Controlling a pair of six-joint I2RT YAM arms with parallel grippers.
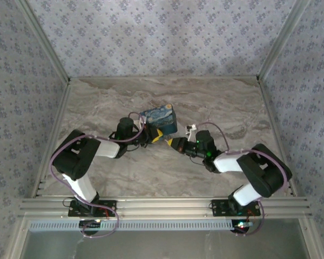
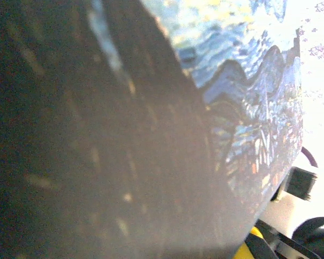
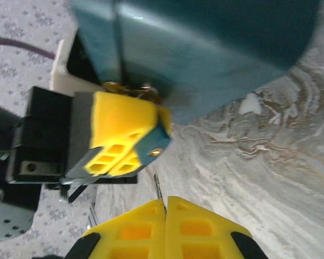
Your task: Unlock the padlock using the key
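Observation:
The padlock [image 1: 159, 119] has a small blue body and is lifted off the marble table [image 1: 227, 102]. My left gripper [image 1: 153, 135] is shut on it. In the left wrist view a large box printed with a swirling night-sky painting sits very close and blurred. From the right wrist the padlock shows as a small blue piece, with a left yellow finger [image 3: 121, 135] against it and a small brass spot [image 3: 155, 152] at its low corner. My right gripper [image 3: 166, 200] [image 1: 176, 143] is shut on the key [image 3: 157, 186]. Its thin blade points up at that spot, a short gap away.
Patterned walls [image 1: 162, 32] close in the table at the back and both sides, and an aluminium rail [image 1: 162, 205] runs along the near edge. A small white camera mount on my right arm sits just right of the padlock. Bare marble spreads to the right [image 3: 270, 178].

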